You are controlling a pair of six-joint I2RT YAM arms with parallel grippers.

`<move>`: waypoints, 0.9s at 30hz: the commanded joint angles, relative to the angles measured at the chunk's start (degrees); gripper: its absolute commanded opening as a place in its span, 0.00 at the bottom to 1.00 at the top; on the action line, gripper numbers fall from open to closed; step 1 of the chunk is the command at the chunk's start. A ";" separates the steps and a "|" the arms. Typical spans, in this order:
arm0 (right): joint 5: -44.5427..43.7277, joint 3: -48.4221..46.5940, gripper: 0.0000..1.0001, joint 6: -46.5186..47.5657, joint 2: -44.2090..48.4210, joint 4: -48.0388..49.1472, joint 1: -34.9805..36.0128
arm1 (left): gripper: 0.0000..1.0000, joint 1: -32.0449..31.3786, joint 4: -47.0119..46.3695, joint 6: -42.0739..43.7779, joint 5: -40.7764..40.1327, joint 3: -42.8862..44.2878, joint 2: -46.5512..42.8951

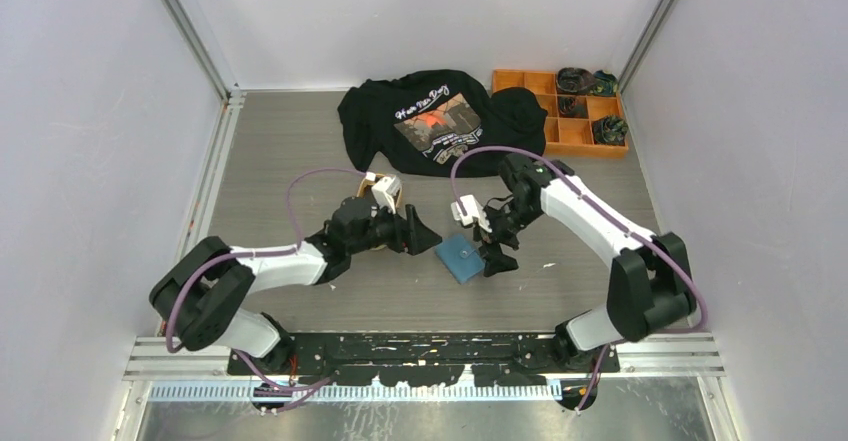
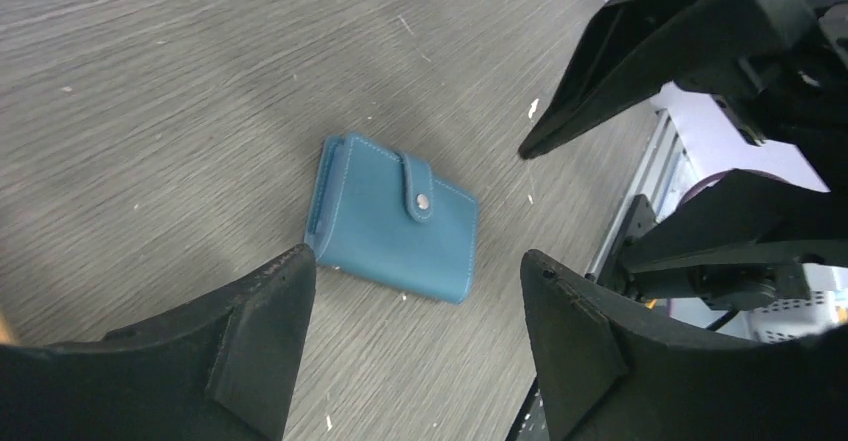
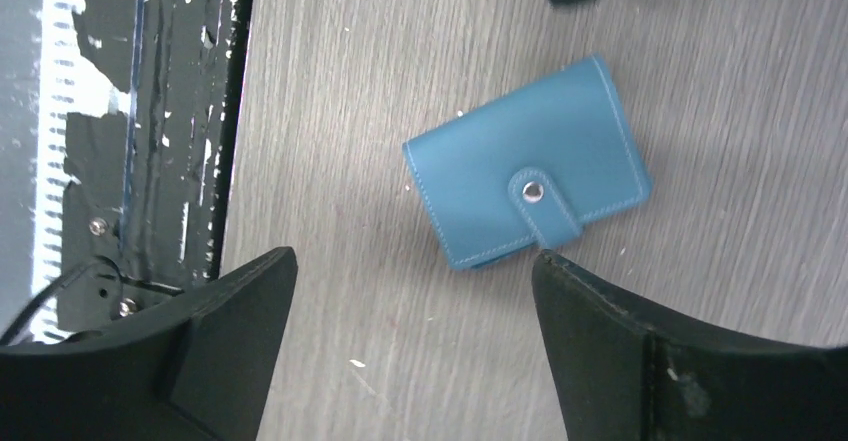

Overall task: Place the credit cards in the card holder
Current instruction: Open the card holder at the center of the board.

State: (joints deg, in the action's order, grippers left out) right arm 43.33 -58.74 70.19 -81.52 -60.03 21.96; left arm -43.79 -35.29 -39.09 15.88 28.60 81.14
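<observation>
Wallet (image 1: 461, 258) lies snapped shut between both my spread, empty hands, nearer my right hand (image 1: 494, 244).

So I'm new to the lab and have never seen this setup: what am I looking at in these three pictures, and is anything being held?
These are two robot arms bolted at the near edge of a table. The wide picture comes from a fixed camera above and behind them; the other two come from cameras on each wrist, so the dark shapes at their lower edges are that arm's own fingers.

On the table lies a closed teal card holder, its snap tab fastened, seen close up in both wrist views. The left gripper and right gripper sit on either side of it, both open and holding nothing.

Further back lie a black T-shirt and an orange compartment box with dark items in it. No credit cards show.
</observation>
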 commanded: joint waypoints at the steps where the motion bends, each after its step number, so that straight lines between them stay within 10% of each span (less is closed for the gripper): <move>1: 2.16 -7.18 0.88 16.70 -6.48 -7.26 1.00 | 0.76 0.99 0.70 -0.34 8.67 4.99 3.08; 12: -5.53 -11.00 0.66 7.99 -17.26 2.27 5.07 | 0.50 0.90 15.70 -0.97 0.77 13.09 11.50; 27: -11.06 -5.15 0.59 5.61 -18.60 11.73 7.49 | 0.45 0.38 20.44 -3.63 -2.12 16.48 15.23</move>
State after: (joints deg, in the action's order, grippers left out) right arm 33.91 -64.51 75.94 -100.25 -50.24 29.10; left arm -42.98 -15.86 -42.04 14.92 42.39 96.12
